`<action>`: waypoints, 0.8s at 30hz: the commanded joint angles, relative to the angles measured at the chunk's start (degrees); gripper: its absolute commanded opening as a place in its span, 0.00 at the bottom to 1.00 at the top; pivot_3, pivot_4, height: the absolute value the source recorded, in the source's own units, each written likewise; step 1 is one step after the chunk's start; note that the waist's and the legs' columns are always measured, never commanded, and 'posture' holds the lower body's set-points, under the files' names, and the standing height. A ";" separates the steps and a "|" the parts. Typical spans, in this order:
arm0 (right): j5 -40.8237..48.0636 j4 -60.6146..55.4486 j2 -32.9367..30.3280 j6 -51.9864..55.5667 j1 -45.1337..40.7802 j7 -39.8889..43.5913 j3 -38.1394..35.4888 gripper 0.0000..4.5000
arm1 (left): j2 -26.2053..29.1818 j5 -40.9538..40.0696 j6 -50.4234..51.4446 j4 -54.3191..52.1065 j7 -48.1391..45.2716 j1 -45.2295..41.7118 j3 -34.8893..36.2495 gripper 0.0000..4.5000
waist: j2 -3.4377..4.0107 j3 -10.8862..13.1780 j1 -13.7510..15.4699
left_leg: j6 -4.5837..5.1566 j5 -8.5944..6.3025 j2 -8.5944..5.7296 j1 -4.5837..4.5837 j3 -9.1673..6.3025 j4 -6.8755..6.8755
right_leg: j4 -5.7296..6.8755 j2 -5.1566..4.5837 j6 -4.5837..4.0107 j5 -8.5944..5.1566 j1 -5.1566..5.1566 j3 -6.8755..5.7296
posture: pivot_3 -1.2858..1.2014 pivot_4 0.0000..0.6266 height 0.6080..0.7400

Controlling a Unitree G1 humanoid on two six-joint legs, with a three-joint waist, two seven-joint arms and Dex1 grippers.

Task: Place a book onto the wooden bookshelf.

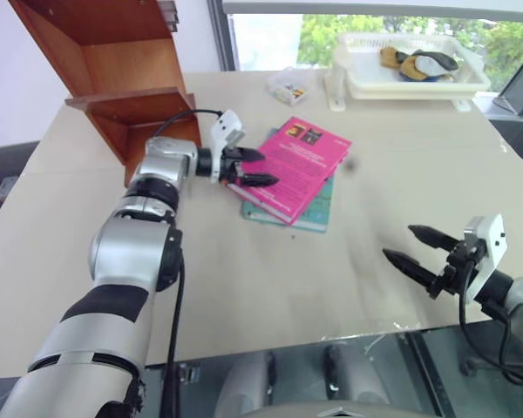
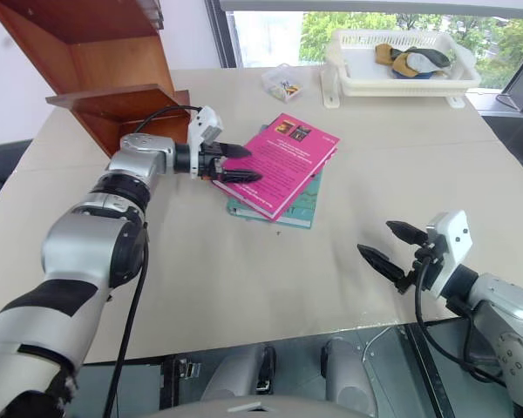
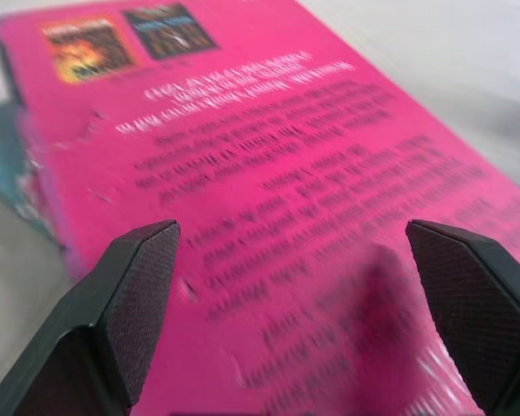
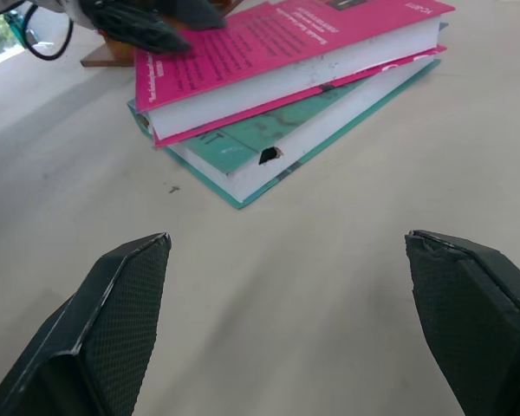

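Note:
The book, a bright pink hardcover, lies flat on a thinner teal book in the middle of the table. My left gripper is open at the pink book's left edge. Its black fingers spread just above the cover and grip nothing. The wooden bookshelf, reddish-brown with slanted sides, stands at the table's far left, behind the left arm. My right gripper hangs open and empty near the table's front right edge. It points toward the book stack, well short of it.
A white plastic basket tray holding a few items stands at the back right by the window. A small clear box sits just left of it. The table's front edge runs below my right gripper.

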 commanded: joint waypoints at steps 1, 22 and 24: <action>0.67 -0.25 -0.73 -0.94 -1.86 0.39 -0.24 0.99 | 2.93 2.68 0.26 -1.71 -3.75 1.76 -1.43 1.00 | 0.00 0.00 0.05 | 0.00 0.00 0.01 0.00 -0.01 0.00 | 0.01 0.00 0.00 0.00 0.01 0.00 | 0.52 0.24 1.00; -0.91 3.07 -0.76 -1.34 -5.14 1.38 2.28 0.99 | 7.69 -8.62 10.38 -19.42 -14.06 7.61 -4.35 1.00 | -0.02 -0.01 0.70 | 0.00 0.00 0.07 0.03 -0.03 0.27 | 0.31 -0.07 0.00 -0.01 0.04 0.03 | 0.52 0.24 1.00; -0.98 3.02 -0.64 -1.43 -5.06 1.26 2.28 0.99 | 8.49 -10.64 11.91 -21.24 -14.06 7.45 -4.85 1.00 | -0.02 -0.01 0.54 | 0.00 0.00 0.07 0.03 -0.03 0.30 | 0.34 -0.07 0.00 -0.01 0.04 0.04 | 0.52 0.24 1.00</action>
